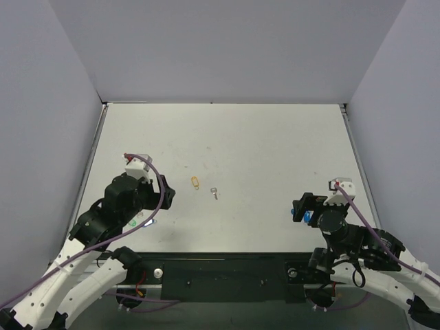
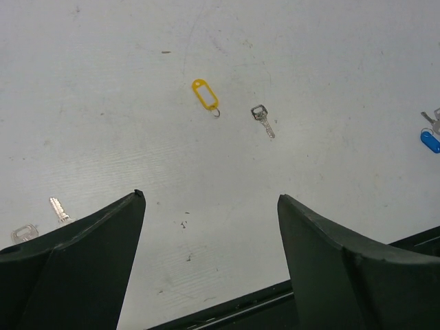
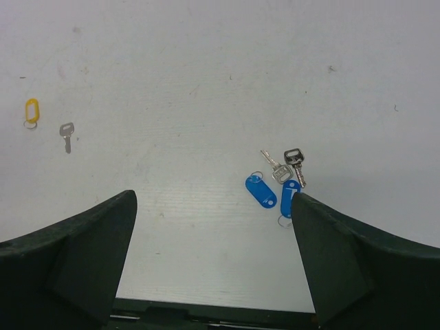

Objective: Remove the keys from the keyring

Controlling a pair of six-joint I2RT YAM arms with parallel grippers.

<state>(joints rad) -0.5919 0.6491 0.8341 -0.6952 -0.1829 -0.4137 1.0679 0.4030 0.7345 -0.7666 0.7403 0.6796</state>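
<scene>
My left pincer (image 2: 210, 196) and right pincer (image 3: 214, 195) are both hanging wide open above the desk (image 2: 330, 48), gripping nothing. The keyring (image 2: 205, 95), with its yellow tag, is lying mid-desk. The key (image 2: 262, 120) is lying near it on its right, apart and not threaded on. I am judging the separation done and this the closing step. The next move is calling only for drawing both arms clear without brushing either piece. The blue-tagged keys (image 3: 265, 187) by my right pincer are not mine to touch.
</scene>
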